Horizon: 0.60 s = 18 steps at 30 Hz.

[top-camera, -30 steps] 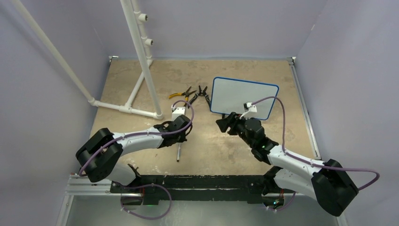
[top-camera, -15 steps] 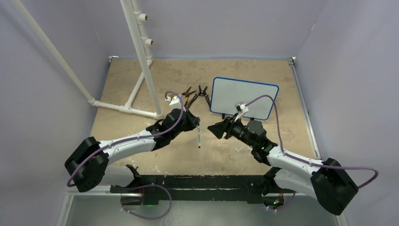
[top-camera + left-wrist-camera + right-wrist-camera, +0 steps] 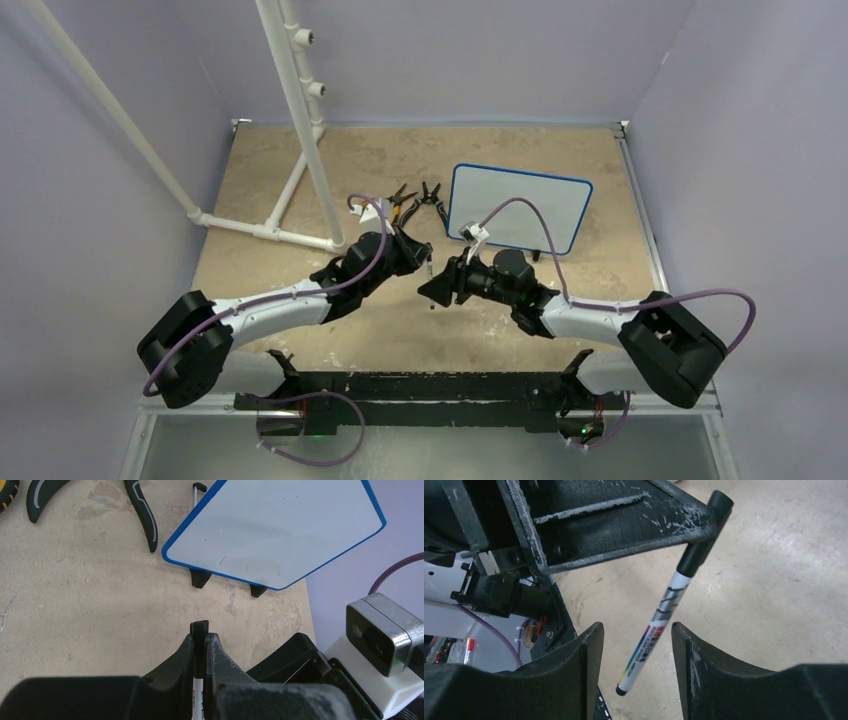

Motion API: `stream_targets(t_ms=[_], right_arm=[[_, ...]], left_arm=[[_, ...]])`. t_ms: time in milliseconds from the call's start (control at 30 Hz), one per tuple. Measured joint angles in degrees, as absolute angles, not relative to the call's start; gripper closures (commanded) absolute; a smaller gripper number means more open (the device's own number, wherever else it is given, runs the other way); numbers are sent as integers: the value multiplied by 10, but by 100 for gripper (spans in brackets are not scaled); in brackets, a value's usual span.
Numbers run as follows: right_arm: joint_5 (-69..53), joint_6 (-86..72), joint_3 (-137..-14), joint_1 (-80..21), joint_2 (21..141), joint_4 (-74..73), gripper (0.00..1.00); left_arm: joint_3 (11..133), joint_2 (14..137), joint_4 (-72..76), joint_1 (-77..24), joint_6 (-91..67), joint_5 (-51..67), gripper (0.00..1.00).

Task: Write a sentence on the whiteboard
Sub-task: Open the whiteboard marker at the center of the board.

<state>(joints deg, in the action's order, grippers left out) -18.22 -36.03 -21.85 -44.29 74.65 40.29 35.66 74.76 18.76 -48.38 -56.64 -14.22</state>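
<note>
The whiteboard (image 3: pixel 515 205) stands on black feet at the back right, and its face is blank; no sentence shows on it. It also shows in the left wrist view (image 3: pixel 280 525). My left gripper (image 3: pixel 418 252) is shut on the black cap of a white marker (image 3: pixel 664 615) and holds it above the table, body hanging down. The cap tip pokes out between its jaws (image 3: pixel 199 629). My right gripper (image 3: pixel 635 627) is open, with its two fingers on either side of the marker's lower end and not touching it. In the top view it (image 3: pixel 432 290) faces the left gripper.
Yellow-handled pliers (image 3: pixel 383 200) and black-handled pliers (image 3: pixel 430 195) lie just left of the board. A white pipe frame (image 3: pixel 300 120) stands at the back left. Lilac walls close in the tan table (image 3: pixel 500 150) on three sides.
My left gripper lifted the marker off the table and carried it right toward the centre. My right arm swung left from the board until its open jaws flanked the marker.
</note>
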Motion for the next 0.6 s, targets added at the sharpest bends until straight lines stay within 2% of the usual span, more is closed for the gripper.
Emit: stream_targets(t_ms=[67,100,133,200,233,300,400,500,600], right_arm=[[-189,-359,-227,-446,757,408,55],[-190,-358,-232,-446,763,408,63],[-190,-358,-237,-446,769,407,71],[-190,-356,-246,-446,779,402,95],[-185,-357,-250,-446,784,397,100],[-161,-365,-251,-438,793,374,100],[-160,-365,-255,-441,794,371,100],[-160,-365,-255,-446,788,370,100],[-159,-365,-255,-447,781,369,100]], left_arm=[[354,747,194,-484,-567,-141,100],[352,745,196,-484,-567,-141,100],[350,744,198,-484,-569,-141,100],[347,740,201,-484,-570,-141,100],[346,739,202,-484,-570,-142,91],[346,732,201,-482,-564,-143,71],[344,732,201,-481,-562,-138,50],[343,732,200,-482,-559,-132,41],[344,732,189,-482,-553,-128,41]])
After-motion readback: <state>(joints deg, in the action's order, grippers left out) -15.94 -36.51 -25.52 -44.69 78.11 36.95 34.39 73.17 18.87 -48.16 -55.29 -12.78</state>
